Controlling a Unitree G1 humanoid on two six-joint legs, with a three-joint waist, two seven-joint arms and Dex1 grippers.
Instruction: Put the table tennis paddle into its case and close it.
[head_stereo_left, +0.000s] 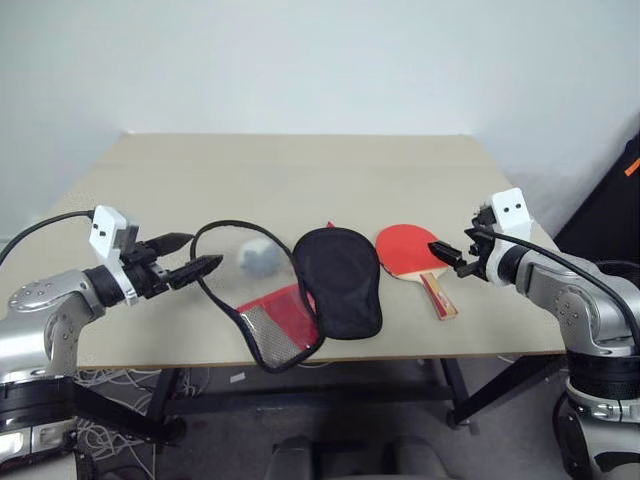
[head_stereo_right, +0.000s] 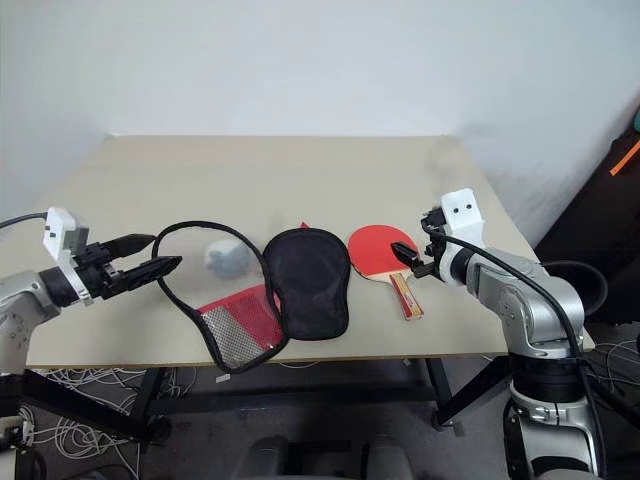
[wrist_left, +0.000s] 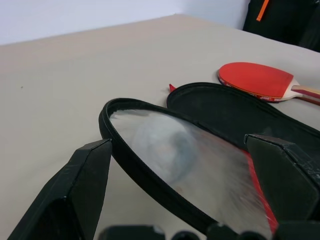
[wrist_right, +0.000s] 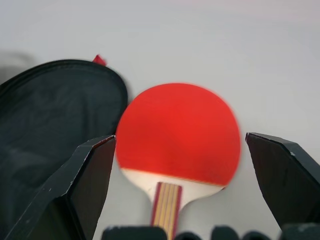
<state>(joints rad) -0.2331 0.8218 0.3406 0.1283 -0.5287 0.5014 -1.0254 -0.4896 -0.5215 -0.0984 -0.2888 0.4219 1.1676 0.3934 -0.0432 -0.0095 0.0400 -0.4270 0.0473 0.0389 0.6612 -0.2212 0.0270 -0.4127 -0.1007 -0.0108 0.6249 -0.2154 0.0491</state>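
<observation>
the table tennis paddle (head_stereo_left: 408, 247) lies flat on the table (head_stereo_left: 300, 170), red face up, with its handle toward the near edge. it is just beside the right side of the case (head_stereo_left: 338, 280), touching its edge. the case lies unzipped and spread out: the half with the black lining faces up, and the other half, a clear panel in a black zipper edge with red fabric and mesh at its near end, is folded out to the left and partly raised. this seems to be so that the paddle can slide onto the lining.

the right gripper (head_stereo_left: 450, 254) hangs above the paddle's handle with its two fingers wide apart and nothing between them, probably lined up to take the handle. the left gripper (head_stereo_left: 185, 258) is also spread wide and empty, pointing at the raised zipper edge, likely to hold the flap or keep the case steady. the paddle is not yet inside, so the task is at its start.
</observation>
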